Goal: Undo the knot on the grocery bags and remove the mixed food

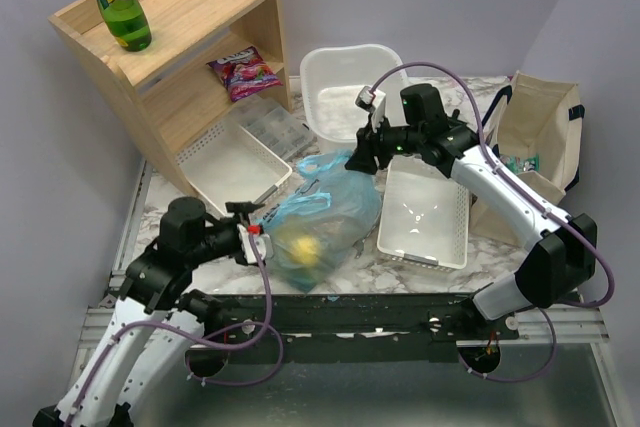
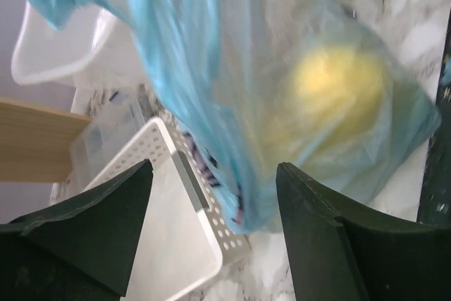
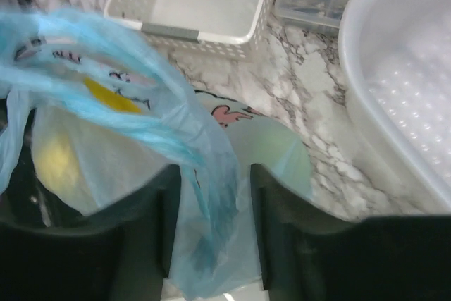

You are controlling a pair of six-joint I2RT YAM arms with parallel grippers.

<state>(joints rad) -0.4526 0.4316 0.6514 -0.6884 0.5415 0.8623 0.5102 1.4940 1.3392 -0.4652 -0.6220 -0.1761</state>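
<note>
A light-blue bag (image 1: 325, 209) is lying on the marble table (image 1: 340, 277), and it is being flanked by two white baskets, one (image 1: 235, 162) at its far left and one (image 1: 425, 215) on its right. A yellow food (image 1: 305, 245) is being shown through the film at the bag's near end.

The left gripper (image 1: 262, 227) is being held wide open just beside the bag's near left side. In the left wrist view nothing is being gripped between its fingers (image 2: 106, 223), and the bag is hanging just ahead of them.

The right gripper (image 1: 357, 162) is being held partly open at the bag's far end, and a fold of blue film is being passed loosely between its fingers (image 3: 151, 209). A twisted blue handle strand (image 3: 134, 125) is being seen running down towards that gap. Whether a knot is tied cannot be told.
</note>
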